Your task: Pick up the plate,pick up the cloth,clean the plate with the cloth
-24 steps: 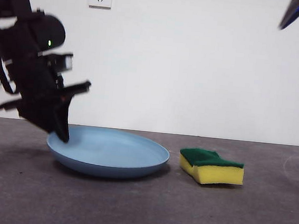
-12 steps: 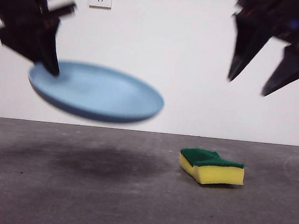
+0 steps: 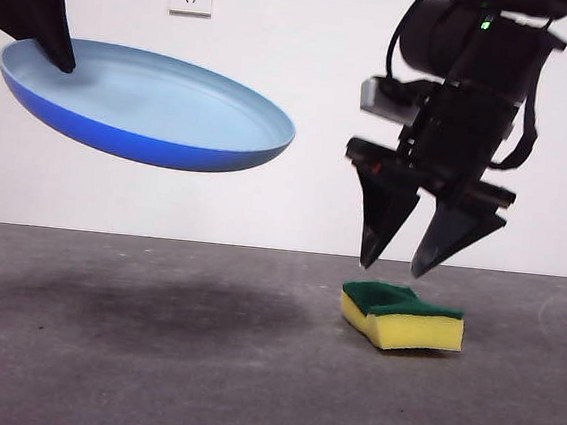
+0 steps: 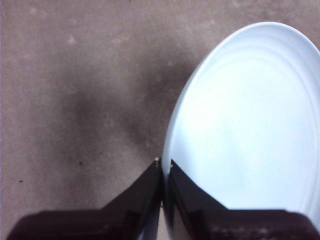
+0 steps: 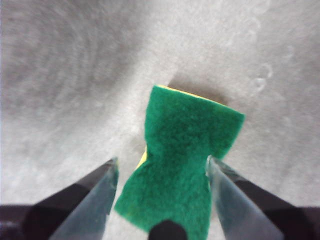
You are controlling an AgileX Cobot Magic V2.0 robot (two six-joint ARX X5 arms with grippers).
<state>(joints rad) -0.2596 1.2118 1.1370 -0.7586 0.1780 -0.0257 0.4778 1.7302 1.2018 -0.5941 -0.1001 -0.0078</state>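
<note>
Both arms repositioned: plate [image 3: 153, 110] higher.

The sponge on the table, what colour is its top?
Dark green, over a yellow body; the sponge shows its top best in the right wrist view.

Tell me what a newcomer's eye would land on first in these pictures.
First, the light blue plate, tilted and held in the air high on the front view's left, with the left claw shut on its rim and its shadow on the grey table below. Next, the right claw, open and hanging just above the yellow sponge with the green top, which lies flat on the table.
</note>
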